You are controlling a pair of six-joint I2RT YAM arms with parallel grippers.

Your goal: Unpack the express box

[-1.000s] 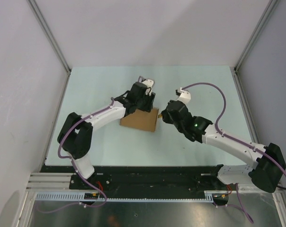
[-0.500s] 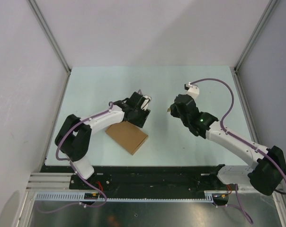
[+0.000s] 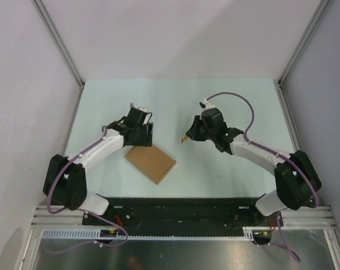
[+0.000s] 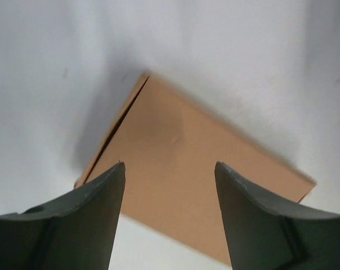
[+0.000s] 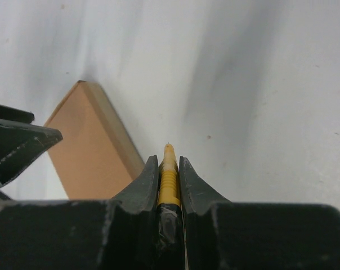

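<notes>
The scene is lit evenly and brightly from above. Soft, diffuse shadows are cast on the table [image 3: 175,101] beside the express box [image 3: 151,163]. The left wrist view is softly blurred throughout.

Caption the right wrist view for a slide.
Right hand shut on a yellow utility knife, the express box lying beside it.

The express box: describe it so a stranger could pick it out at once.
On the pale green table, look left of centre, just beside the left gripper. The express box lies flat there: plain brown cardboard, unlike the yellow tool in the right gripper.
</notes>
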